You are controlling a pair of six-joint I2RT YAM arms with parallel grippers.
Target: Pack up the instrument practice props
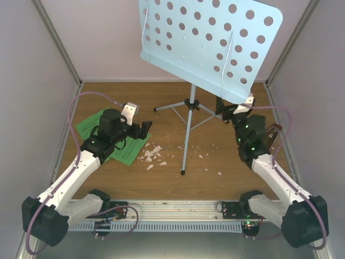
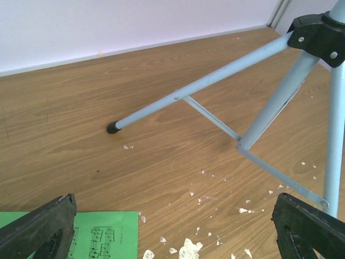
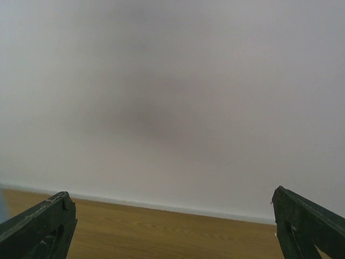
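Music stand (image 1: 211,46) upright toward the back of the table (image 1: 178,181), near the middle. Pale blue holed desk tilted, silver tripod legs (image 1: 186,135) spread on the wood. Green pages (image 1: 92,125) flat on the left side of the table, partly covered by the left arm. Metronome (image 1: 274,134) on the right side, small and reddish-brown, mostly hidden behind the right arm and well apart from the pages; upright or tipped, hard to tell from this angle.

Left gripper (image 1: 144,130) raised near the right edge of the pages, pointed toward the stand, jaws spread wide with nothing between them. From the left wrist camera: fingers (image 2: 46,226) at the two bottom corners, a corner of a page with printed notes at lower left, a tripod leg with a black foot ahead.

Right gripper (image 1: 226,110) raised just beside the lower right corner of the desk, jaws likewise wide apart and holding nothing. From the right wrist camera: only pale wall and a strip of wood between the fingers (image 3: 38,226).

White crumbs (image 1: 152,154) scattered on the wood between the pages and the nearest tripod foot.
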